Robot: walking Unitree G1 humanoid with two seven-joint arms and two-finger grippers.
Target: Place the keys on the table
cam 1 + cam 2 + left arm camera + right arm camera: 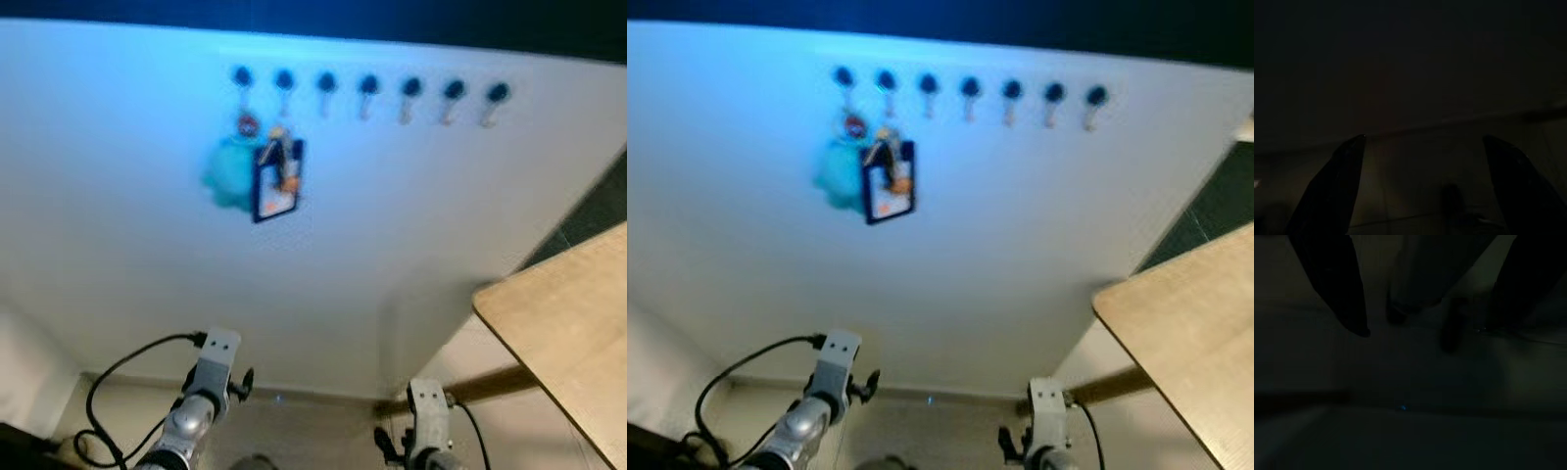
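The keys (pixel 275 147) hang on the white wall from the second of several dark hooks, bunched with a blue-framed card holder (pixel 278 188), beside a fluffy teal charm. At the right stands the light wooden table (pixel 573 318), its corner nearest me. Both silver arms hang low, well below the keys: the left arm (pixel 209 384) and the right arm (pixel 427 419). In the dark left wrist view the left gripper (pixel 1423 138) has its fingers wide apart with nothing between them. The right gripper (pixel 1430 329) is likewise open over the dim floor.
A row of hooks (pixel 368 86) runs along the wall, all but the first two bare. A black cable (pixel 118 377) loops from the left arm. The wall ends at a corner (pixel 578 211) just behind the table, with a dark area beyond.
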